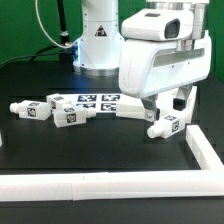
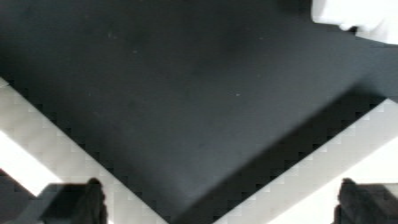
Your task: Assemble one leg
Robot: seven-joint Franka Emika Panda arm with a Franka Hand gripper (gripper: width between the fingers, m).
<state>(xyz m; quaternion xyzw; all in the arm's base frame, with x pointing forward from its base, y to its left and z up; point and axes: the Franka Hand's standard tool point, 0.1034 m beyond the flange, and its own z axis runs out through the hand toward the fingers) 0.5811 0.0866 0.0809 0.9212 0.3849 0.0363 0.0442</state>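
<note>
In the exterior view several white legs with black-and-white tags lie on the black table: three at the exterior view's left (image 1: pixel 30 110) (image 1: pixel 68 114) and one at the right (image 1: pixel 165 126). My gripper (image 1: pixel 166 106) hangs off to the side of that right leg, under the big white hand. In the wrist view my gripper (image 2: pixel 221 206) is open and empty, with only the two dark fingertips (image 2: pixel 71 205) showing wide apart over black table and white wall. A white piece (image 2: pixel 356 20) shows at one corner of the wrist view; I cannot tell what it is.
The marker board (image 1: pixel 88 99) lies behind the left legs. A flat white slab (image 1: pixel 128 112) shows partly under the hand. A low white wall (image 1: pixel 100 186) runs along the front and turns up the right side (image 1: pixel 205 150); its corner shows in the wrist view (image 2: pixel 54 140).
</note>
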